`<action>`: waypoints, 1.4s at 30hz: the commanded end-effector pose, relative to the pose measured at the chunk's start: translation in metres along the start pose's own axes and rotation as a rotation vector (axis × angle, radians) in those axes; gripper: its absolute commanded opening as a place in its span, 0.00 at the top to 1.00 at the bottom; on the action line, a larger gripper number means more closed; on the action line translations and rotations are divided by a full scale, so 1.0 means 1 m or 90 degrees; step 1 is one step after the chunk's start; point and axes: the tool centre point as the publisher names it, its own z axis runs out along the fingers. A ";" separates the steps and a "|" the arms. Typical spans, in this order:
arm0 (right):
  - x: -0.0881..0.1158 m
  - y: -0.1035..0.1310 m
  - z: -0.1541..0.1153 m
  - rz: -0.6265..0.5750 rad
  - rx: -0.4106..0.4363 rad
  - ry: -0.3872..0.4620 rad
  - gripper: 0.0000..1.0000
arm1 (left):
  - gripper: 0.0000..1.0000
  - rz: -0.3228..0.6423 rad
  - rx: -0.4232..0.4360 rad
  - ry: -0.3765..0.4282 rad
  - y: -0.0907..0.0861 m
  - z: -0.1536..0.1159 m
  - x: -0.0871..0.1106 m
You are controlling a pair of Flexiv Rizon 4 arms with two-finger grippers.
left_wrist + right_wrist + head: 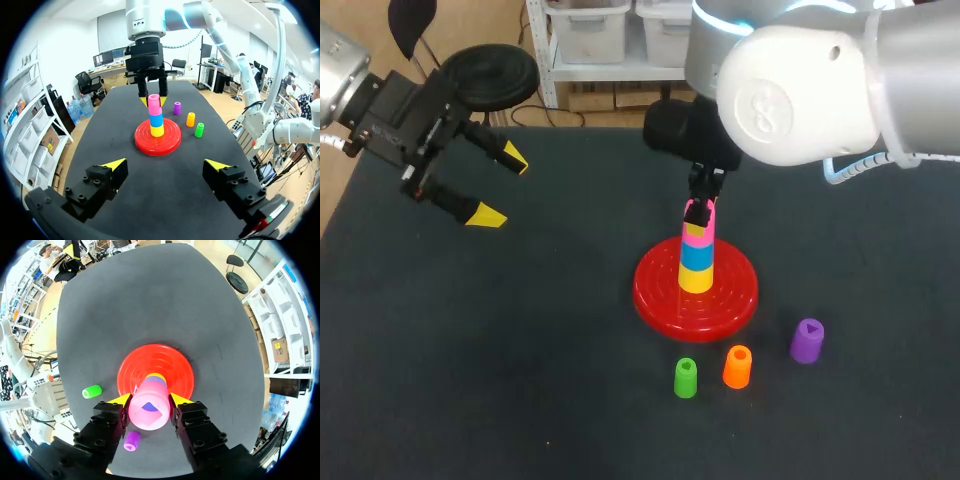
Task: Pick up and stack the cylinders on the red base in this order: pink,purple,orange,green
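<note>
The red base (650, 295) lies right of the table's middle, with a yellow and a blue ring stacked on its post. The pink cylinder (698, 228) is on top of that stack, and my right gripper (700, 208) comes down from above, shut on it. From the right wrist, both fingers press the pink cylinder (148, 410) over the red base (172, 367). Purple (807, 340), orange (737, 366) and green (686, 377) cylinders stand in front of the base. My left gripper (500, 187) hangs open and empty at the far left.
The cylinders stand in a short row between the base and the table's near edge. In the left wrist view the base (158, 142) lies well ahead of my left gripper (165, 164), with dark bare mat between them.
</note>
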 end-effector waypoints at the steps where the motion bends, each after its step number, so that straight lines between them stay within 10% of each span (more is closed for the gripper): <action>1: 0.002 0.000 0.015 0.000 0.006 -0.003 1.00 | 0.00 0.001 -0.002 -0.001 -0.001 0.000 0.001; 8: 0.002 0.002 0.010 0.006 0.004 -0.021 1.00 | 0.00 0.001 -0.002 -0.001 -0.001 0.000 0.001; 9: 0.002 0.002 0.009 0.006 0.006 -0.019 0.44 | 0.00 0.001 -0.002 -0.001 -0.001 0.000 0.001; 10: 0.002 0.003 0.008 0.005 0.003 -0.016 0.10 | 0.00 0.001 -0.002 -0.001 -0.001 0.000 0.001; 11: 0.001 0.004 0.007 0.003 0.004 -0.018 0.00 | 0.00 0.001 -0.002 -0.001 -0.001 0.000 0.001; 26: 0.002 0.012 -0.020 -0.009 0.038 -0.040 0.00 | 0.00 0.001 -0.002 -0.001 -0.001 0.000 0.001; 42: 0.065 0.033 -0.068 0.047 0.086 -0.049 0.00 | 0.00 0.001 -0.002 -0.001 -0.001 0.000 0.001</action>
